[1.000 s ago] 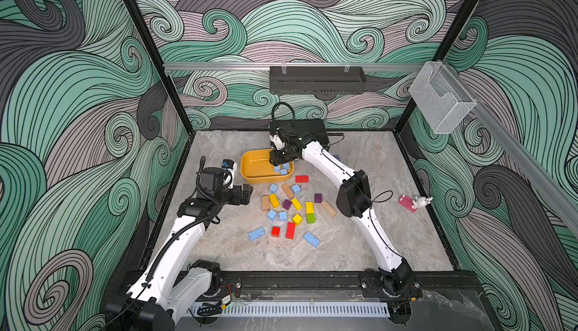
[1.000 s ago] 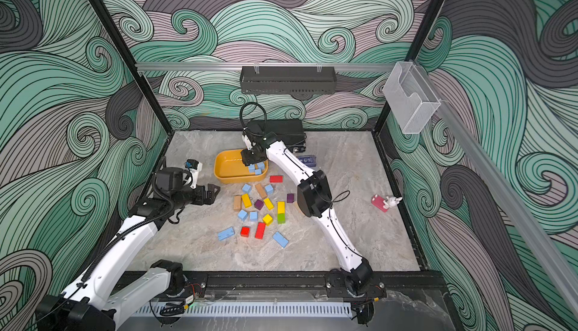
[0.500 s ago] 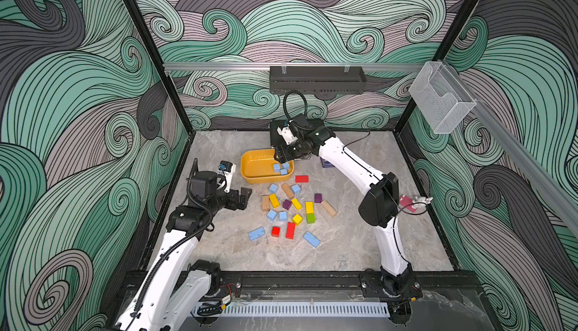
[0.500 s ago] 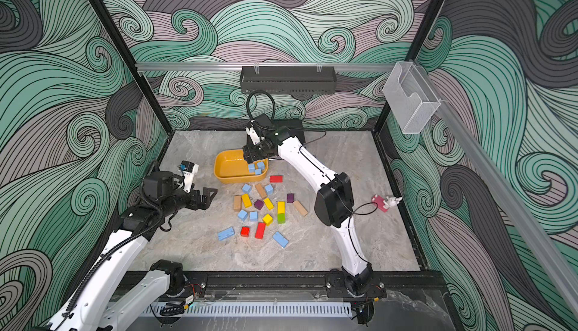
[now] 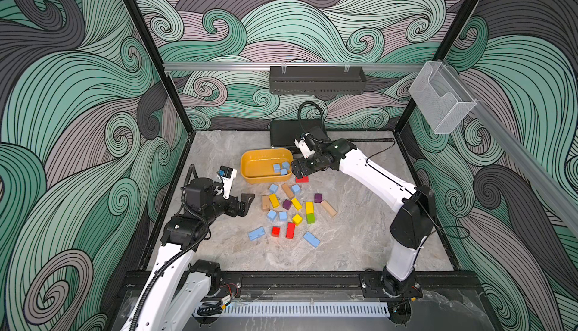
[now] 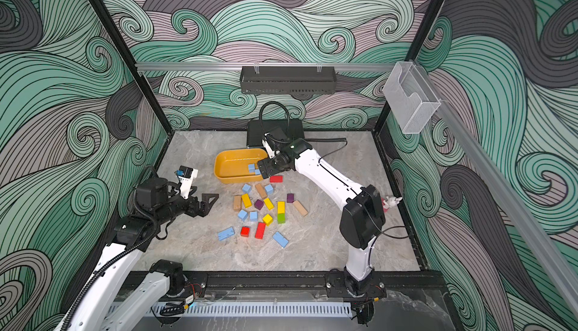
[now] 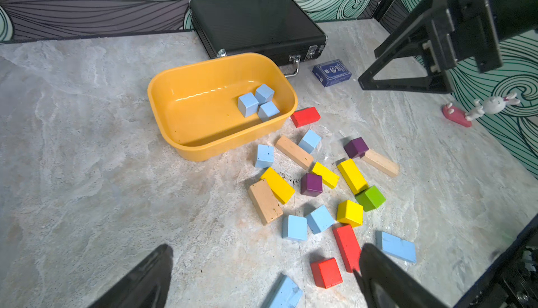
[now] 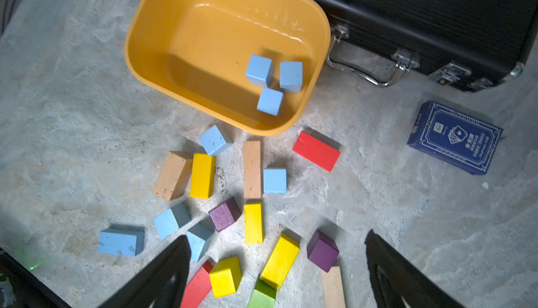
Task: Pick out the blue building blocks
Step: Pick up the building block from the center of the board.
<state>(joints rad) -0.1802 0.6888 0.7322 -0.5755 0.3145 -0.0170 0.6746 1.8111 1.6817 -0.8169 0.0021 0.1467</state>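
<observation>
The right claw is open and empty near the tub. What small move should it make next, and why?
Probably swing the right claw down over the light blue cube beside the tan brick. Three blue cubes already lie in the yellow tub, and this one lies nearest.

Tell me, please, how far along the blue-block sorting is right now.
Done: three blue cubes lie in the yellow bin. In hand: nothing. The right gripper hovers at the bin's rim, its fingers apart and empty, and the left gripper is open beside the pile. Left: six blue blocks on the table, mixed among other colours.
</observation>
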